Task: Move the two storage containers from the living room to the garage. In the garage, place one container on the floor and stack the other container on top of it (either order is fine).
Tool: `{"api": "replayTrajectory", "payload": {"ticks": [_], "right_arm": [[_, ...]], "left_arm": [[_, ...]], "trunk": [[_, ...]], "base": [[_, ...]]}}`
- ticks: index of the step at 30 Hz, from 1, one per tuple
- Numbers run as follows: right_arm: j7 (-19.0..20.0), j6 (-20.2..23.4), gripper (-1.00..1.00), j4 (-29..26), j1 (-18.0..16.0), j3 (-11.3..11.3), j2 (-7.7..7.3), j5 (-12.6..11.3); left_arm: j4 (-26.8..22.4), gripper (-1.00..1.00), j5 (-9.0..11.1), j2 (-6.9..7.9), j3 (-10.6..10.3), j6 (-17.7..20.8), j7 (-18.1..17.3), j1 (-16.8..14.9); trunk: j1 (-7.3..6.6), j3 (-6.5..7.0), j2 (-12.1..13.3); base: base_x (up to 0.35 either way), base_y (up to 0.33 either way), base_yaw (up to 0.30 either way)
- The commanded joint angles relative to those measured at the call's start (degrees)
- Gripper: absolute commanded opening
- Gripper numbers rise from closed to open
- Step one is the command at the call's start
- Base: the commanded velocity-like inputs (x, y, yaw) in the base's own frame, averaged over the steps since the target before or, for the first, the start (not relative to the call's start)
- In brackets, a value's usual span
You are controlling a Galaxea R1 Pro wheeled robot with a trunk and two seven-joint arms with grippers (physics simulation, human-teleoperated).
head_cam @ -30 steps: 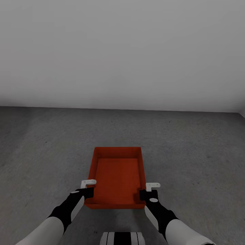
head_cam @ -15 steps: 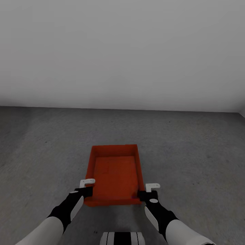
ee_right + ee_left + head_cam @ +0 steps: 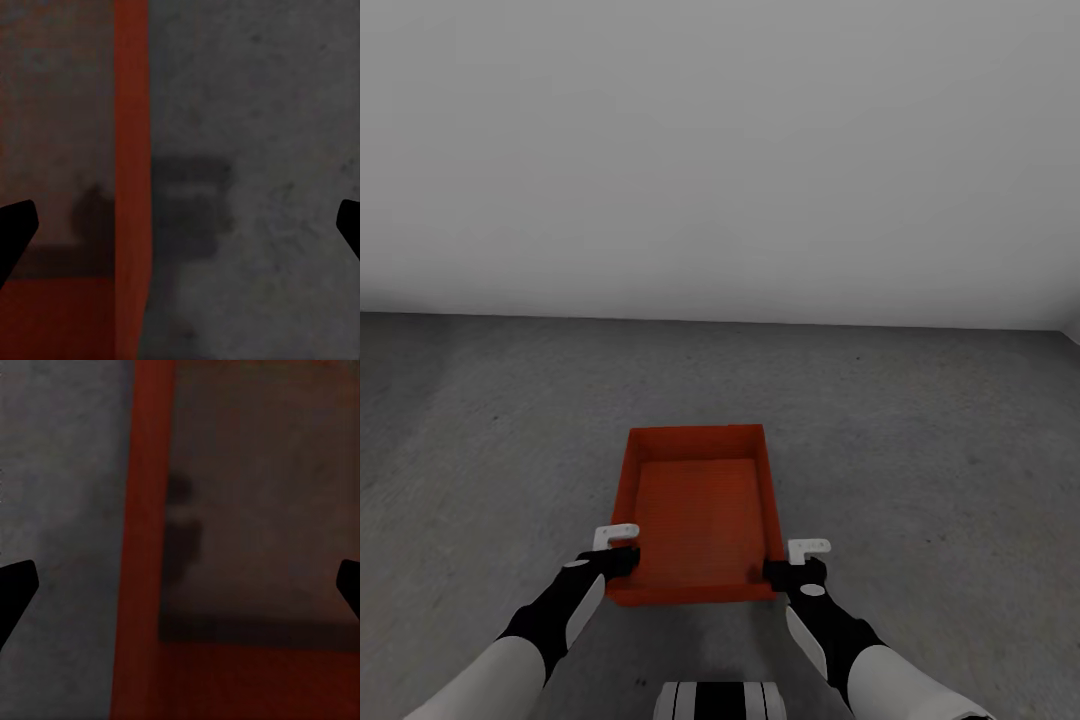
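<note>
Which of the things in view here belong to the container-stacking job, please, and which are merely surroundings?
Part of the job:
- storage container, red-orange
- concrete floor of the garage
- left gripper and right gripper, straddling its side walls

Merely surroundings:
- pale grey wall

Left wrist view: the container point(image 3: 142, 547) is cut off by the frame edges and blurred; only the tips of the left hand point(image 3: 180, 592) fingers enter at the frame sides. Right wrist view: same condition for the right hand point(image 3: 180, 232). Head view: hand-to-wall contact at the container's near corners cannot be resolved.
</note>
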Motion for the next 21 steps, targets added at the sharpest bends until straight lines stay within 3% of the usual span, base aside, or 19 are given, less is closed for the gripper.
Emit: {"api": "replayTrajectory", "payload": {"ticks": [1, 5, 9, 13, 21], "right_arm": [[-0.4, 0.0, 1.00, 0.0, 0.0, 0.5, -0.03, -0.6], [-0.4, -0.1, 1.00, 0.0, 0.0, 0.5, -0.04, -0.6], [-0.4, -0.1, 1.00, 0.0, 0.0, 0.5, -0.04, -0.6], [-0.4, -0.1, 1.00, 0.0, 0.0, 0.5, 0.01, -0.6], [-0.5, -0.1, 1.00, 0.0, 0.0, 0.5, 0.08, -0.6]], "left_arm": [[-0.1, 1.00, 0.7, 0.04, -0.4, 0.3, 0.5, 0.0], [-0.1, 1.00, 0.7, -0.04, -0.4, 0.2, 0.7, 0.0], [-0.1, 1.00, 0.7, -0.20, -0.4, 0.2, 3.3, 0.0], [-0.1, 1.00, 0.7, -0.29, -0.4, 0.2, 5.9, 0.0], [0.0, 1.00, 0.7, -0.27, -0.4, 0.1, 6.9, 0.0]], "trunk": [[-0.01, -0.04, 0.0], [-0.01, -0.04, 0.0], [-0.01, -0.04, 0.0], [-0.11, 0.85, 0.0], [-0.32, 2.62, 0.1]], "base": [[0.000, 0.000, 0.000], [0.000, 0.000, 0.000], [0.000, 0.000, 0.000], [0.000, 0.000, 0.000], [0.000, 0.000, 0.000]]}}
